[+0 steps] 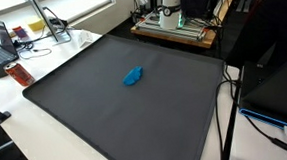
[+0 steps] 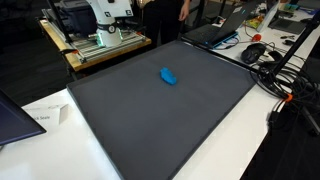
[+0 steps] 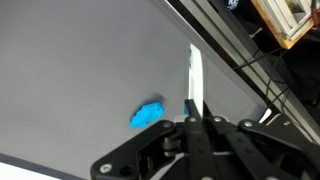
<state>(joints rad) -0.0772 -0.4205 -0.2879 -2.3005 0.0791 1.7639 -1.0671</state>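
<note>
A small crumpled blue object lies alone near the middle of a dark grey mat, and both exterior views show it. Both exterior views show the lower part of the arm. In the wrist view my gripper comes in from the bottom edge, its dark linkages folded in and its fingers closed on one thin pale strip. The strip sticks out from between them. The blue object rests on the mat a little to the left of the fingers, apart from them and well below.
The mat covers a white table. A wooden bench with the arm's base stands behind it. Laptops and cables crowd one side, with more cables hanging off the table edge. A red item sits near a mat corner.
</note>
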